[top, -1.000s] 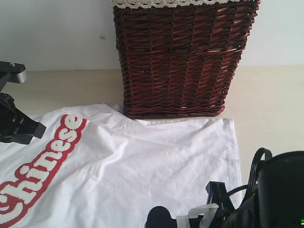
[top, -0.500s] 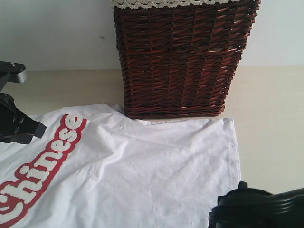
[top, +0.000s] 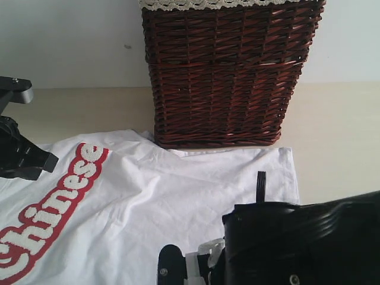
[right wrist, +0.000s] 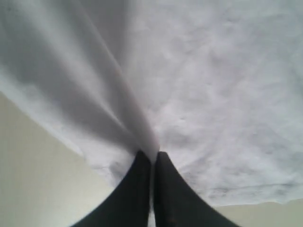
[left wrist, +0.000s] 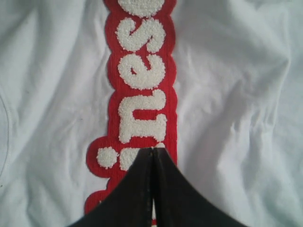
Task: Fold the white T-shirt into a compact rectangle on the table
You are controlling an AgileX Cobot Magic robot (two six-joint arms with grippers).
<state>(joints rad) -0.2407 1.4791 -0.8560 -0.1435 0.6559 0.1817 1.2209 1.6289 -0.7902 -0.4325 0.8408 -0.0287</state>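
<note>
The white T-shirt [top: 178, 196] lies spread on the table [top: 338, 136], its red-edged "Chinese" lettering [top: 53, 208] running along the left side. My left gripper [left wrist: 152, 150] is shut, its tips together right over the lettering [left wrist: 142, 75], with no cloth seen between them. The left arm [top: 18, 157] stands at the shirt's left edge. My right gripper [right wrist: 152, 155] is shut on a raised fold of the T-shirt [right wrist: 213, 94] near its hem, beside bare table [right wrist: 33, 179]. The black right arm [top: 297, 243] covers the shirt's near right corner.
A dark wicker basket [top: 222, 77] with cream lace trim stands at the back, touching the shirt's far edge. Behind it is a pale wall [top: 65, 41]. Bare tabletop lies right of the shirt and left of the basket.
The right arm has swung leftward and further over the shirt's near right corner. Its jaws have closed on a fold of cloth. The left arm has not moved.
</note>
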